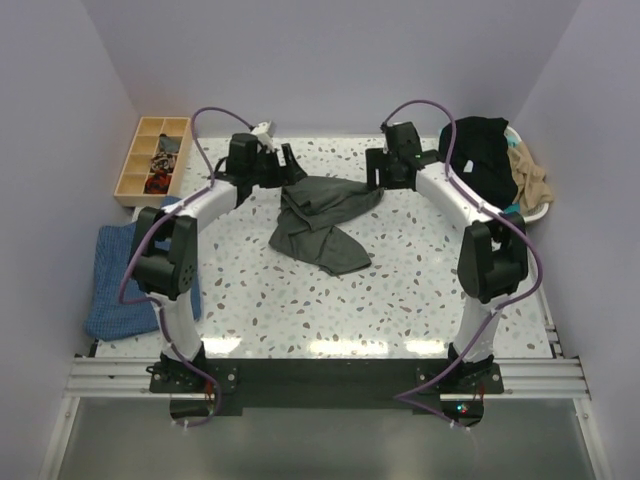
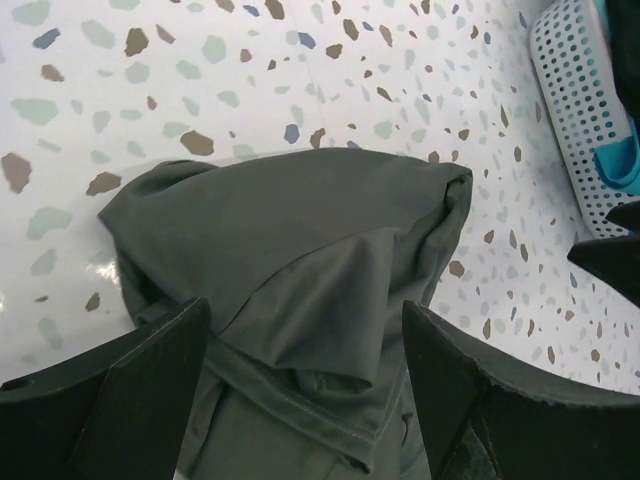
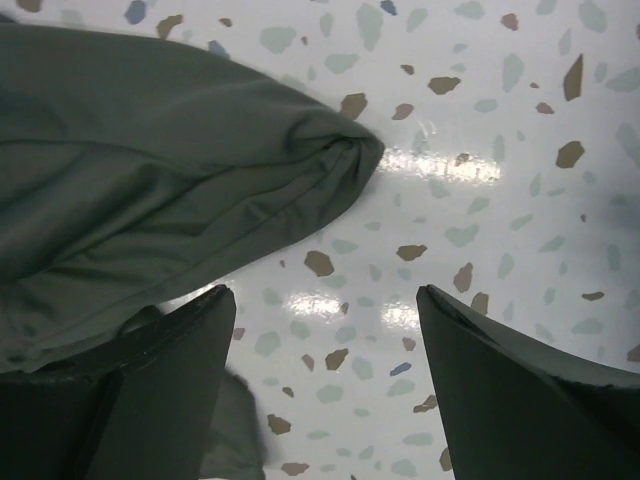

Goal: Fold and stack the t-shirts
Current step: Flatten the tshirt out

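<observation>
A charcoal-grey t-shirt [image 1: 325, 218] lies crumpled at the middle back of the table. My left gripper [image 1: 285, 165] hovers over its left end. In the left wrist view the gripper [image 2: 305, 330] stands open, with a folded sleeve and hem of the shirt [image 2: 300, 250] below the gap between its fingers. My right gripper [image 1: 378, 170] is at the shirt's right end. It is open too [image 3: 325, 300], over bare table, with a bunched corner of the shirt [image 3: 150, 170] just ahead of the gap between its fingers. A black t-shirt [image 1: 478, 155] and a tan one [image 1: 530, 178] are heaped at the back right.
The heap sits in a white perforated basket [image 2: 585, 110] with something teal [image 2: 622, 165] inside. A wooden compartment tray [image 1: 152, 158] holds small items at the back left. A blue cloth [image 1: 120, 280] lies at the table's left edge beside the left arm.
</observation>
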`<state>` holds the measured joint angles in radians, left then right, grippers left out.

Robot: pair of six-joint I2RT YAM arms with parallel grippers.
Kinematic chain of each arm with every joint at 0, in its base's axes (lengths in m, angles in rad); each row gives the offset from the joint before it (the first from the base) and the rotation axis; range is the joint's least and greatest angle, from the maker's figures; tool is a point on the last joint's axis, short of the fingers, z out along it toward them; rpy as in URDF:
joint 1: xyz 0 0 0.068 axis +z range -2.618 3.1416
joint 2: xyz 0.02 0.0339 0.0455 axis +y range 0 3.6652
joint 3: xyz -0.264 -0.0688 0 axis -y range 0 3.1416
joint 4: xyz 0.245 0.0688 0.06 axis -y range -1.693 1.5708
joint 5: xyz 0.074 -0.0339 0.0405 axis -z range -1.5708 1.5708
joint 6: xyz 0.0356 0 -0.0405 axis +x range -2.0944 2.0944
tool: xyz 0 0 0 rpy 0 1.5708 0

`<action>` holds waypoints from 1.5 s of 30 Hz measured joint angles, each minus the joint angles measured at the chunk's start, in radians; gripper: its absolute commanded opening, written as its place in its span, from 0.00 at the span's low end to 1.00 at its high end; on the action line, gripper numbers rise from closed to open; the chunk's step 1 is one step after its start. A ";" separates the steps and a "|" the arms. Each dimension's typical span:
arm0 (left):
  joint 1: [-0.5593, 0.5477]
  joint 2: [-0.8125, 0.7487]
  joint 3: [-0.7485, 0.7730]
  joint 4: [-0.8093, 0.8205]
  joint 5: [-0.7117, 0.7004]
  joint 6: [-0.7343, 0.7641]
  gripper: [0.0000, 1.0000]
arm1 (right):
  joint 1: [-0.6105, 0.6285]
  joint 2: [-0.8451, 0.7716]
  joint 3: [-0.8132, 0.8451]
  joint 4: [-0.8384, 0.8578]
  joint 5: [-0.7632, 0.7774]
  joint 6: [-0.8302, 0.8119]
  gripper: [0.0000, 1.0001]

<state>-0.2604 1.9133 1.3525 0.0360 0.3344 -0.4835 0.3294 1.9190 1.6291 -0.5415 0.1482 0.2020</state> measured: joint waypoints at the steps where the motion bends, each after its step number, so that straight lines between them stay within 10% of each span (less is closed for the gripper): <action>1: -0.007 0.013 0.015 0.003 0.000 0.000 0.82 | 0.005 -0.012 -0.009 0.003 -0.019 0.007 0.78; 5: -0.029 0.070 0.061 0.013 0.001 -0.004 0.75 | 0.018 -0.050 -0.054 0.019 -0.065 0.021 0.77; 14: -0.067 0.197 0.137 0.006 -0.002 -0.008 0.00 | 0.019 -0.067 -0.182 0.033 -0.128 0.037 0.77; 16: -0.074 0.216 0.155 0.000 -0.001 -0.006 0.00 | 0.019 -0.069 -0.190 0.035 -0.144 0.041 0.77; 26: -0.085 0.211 0.185 -0.046 -0.021 0.036 0.64 | 0.026 -0.121 -0.249 0.053 -0.197 0.052 0.77; 33: -0.124 0.101 0.100 -0.134 -0.136 0.102 0.72 | 0.031 -0.121 -0.252 0.056 -0.219 0.056 0.77; 39: -0.170 0.078 0.076 -0.155 -0.205 0.120 0.68 | 0.031 -0.121 -0.252 0.056 -0.220 0.056 0.77; 41: -0.183 0.086 0.075 -0.159 -0.217 0.122 0.52 | 0.031 -0.121 -0.252 0.056 -0.219 0.056 0.77; 43: -0.197 0.104 0.076 -0.159 -0.235 0.125 0.00 | 0.031 -0.121 -0.252 0.056 -0.219 0.055 0.77; 45: -0.205 0.129 0.083 -0.164 -0.249 0.121 0.00 | 0.031 -0.121 -0.252 0.056 -0.219 0.055 0.76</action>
<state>-0.4652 2.0422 1.4357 -0.1284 0.0849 -0.3626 0.3599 1.7977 1.3769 -0.4858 -0.0711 0.2573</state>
